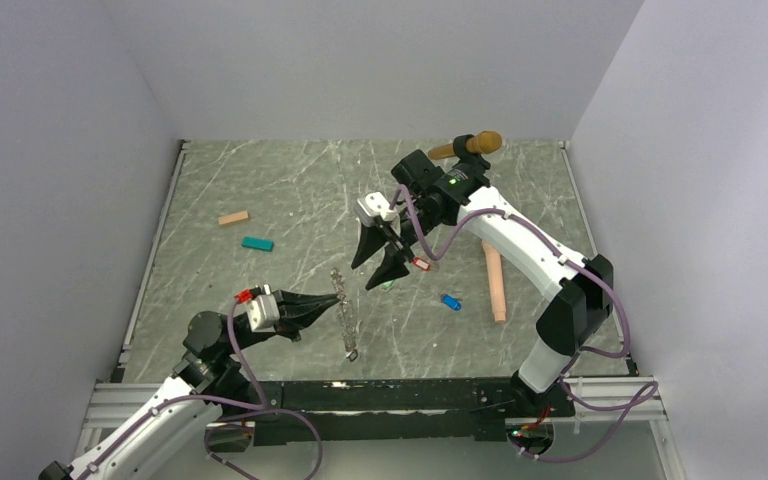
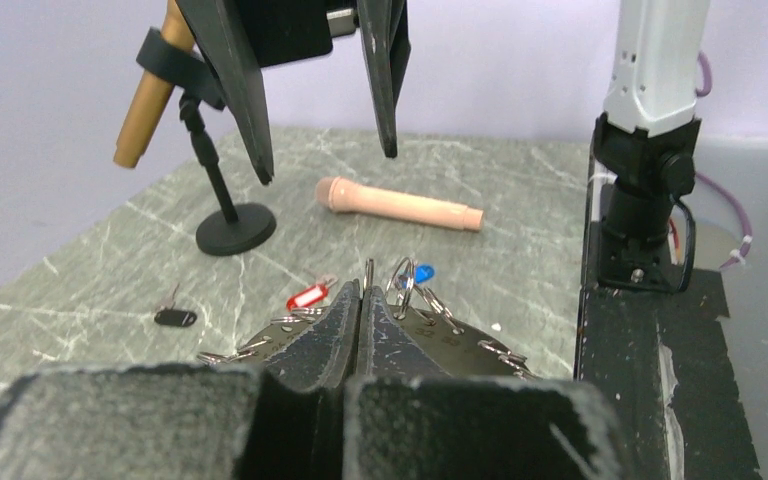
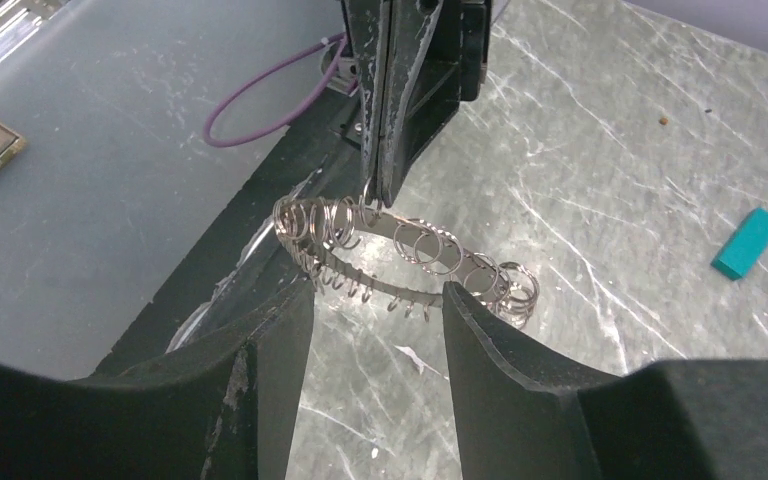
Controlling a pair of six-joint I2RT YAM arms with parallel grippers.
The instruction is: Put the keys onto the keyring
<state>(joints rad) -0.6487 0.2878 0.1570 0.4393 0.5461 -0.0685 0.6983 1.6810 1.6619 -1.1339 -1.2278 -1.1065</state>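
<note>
The keyring (image 1: 346, 312) is a long grey metal strip hung with several small rings, held in the air above the front of the table. My left gripper (image 1: 333, 300) is shut on one of its rings (image 2: 369, 272), holding the whole strip up off the table. My right gripper (image 1: 380, 266) hangs open just beyond it, its fingers (image 3: 280, 340) empty and pointing toward the strip from the side. The red-tagged key (image 1: 421, 264) (image 2: 307, 297) and the blue one (image 1: 450, 301) (image 2: 423, 272) lie loose on the table. A green tag (image 1: 388, 285) peeks out under the right fingers.
A black round-based stand (image 2: 235, 228) holds a wooden cylinder (image 1: 475, 145) at the back. A peach rod (image 1: 496, 282) lies at the right. A teal block (image 1: 257, 243) and a peach block (image 1: 233, 218) sit at the left. A small dark tag (image 2: 175, 317) lies near the stand.
</note>
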